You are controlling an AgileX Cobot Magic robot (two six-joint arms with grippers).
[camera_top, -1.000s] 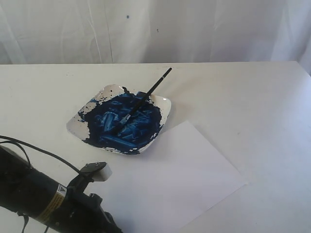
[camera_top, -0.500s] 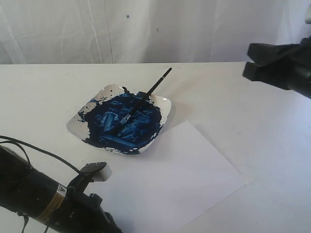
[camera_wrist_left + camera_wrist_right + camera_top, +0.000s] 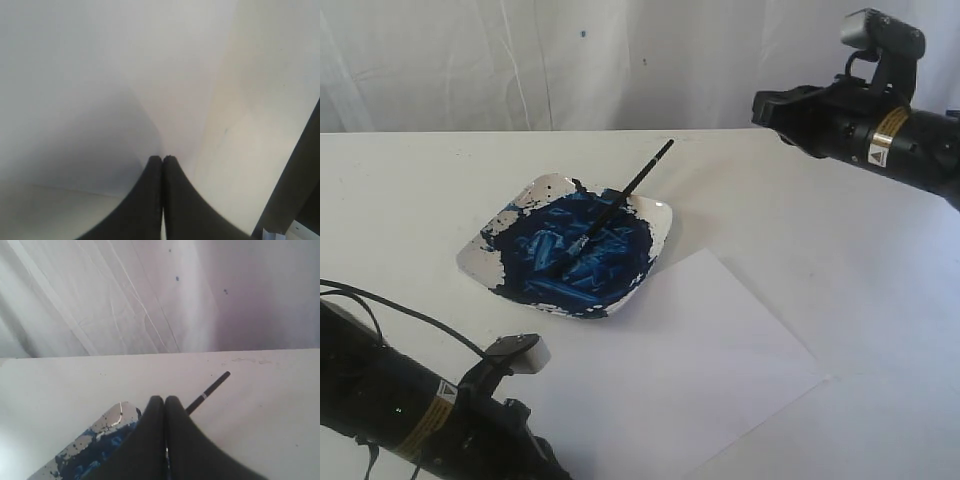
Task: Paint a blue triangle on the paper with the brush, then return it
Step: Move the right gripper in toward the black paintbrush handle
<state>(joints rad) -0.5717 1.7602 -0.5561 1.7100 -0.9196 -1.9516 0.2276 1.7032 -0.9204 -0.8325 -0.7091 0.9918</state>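
Quick status from my end. Right gripper (image 3: 760, 105) hangs in the air at the far right, well apart from everything, nose pointing left toward the dish (image 3: 470, 258). Its jaws are pressed tight together with nothing between them; the wrist cam shows that plainly. Left gripper (image 3: 162, 159) is the same deal: tips touching, empty, over a plain white surface. From the outside cam I get the left arm (image 3: 405, 405) lying low at the near left corner, and its front end runs off the picture edge.

The brush (image 3: 620, 202) lies in the dish, bristle end down in the dark blue paint near the middle, black handle slanting up over the far right rim and sticking out past it. Neither gripper is touching it. The dish sits left of centre on the table (image 3: 840, 230), smeared blue almost all over. The paper (image 3: 700, 350) lies flat to the near right of the dish, one edge just beside it, and it's plain white all over.
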